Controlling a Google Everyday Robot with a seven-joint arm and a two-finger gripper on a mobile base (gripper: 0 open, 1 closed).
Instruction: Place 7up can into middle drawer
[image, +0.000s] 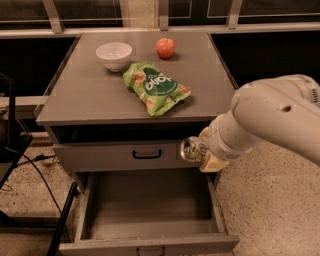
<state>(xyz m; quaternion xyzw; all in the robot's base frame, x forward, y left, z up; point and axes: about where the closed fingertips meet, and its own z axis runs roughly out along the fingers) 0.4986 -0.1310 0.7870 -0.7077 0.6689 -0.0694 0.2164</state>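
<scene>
Clamped on the can (191, 148), the claw (204, 151) hangs at the end of the white arm (270, 120), just in front of the right end of the closed upper front (100, 157) with its black handle (146, 154). The can lies on its side in the grip, shiny top facing left, body tucked between the cream fingers (214, 161). It sits below the counter (85, 95) edge and above the right side of the open drawer (150, 244), whose grey floor is bare. On the counter, well apart from the claw, are a green bag (156, 87), a white bowl (114, 54) and an apple (165, 47). A soda can like this is probably light, with thin, smooth walls: stiff enough for a moderate squeeze, but likely to dent under a hard one and to slide if the grip loosens. The side walls at mid-height are the best place to hold it, as here, rather than the rims. Lying on its side it is likely to roll once released, so it looks wise to lower it close to the drawer floor, away from the walls, before letting go.
</scene>
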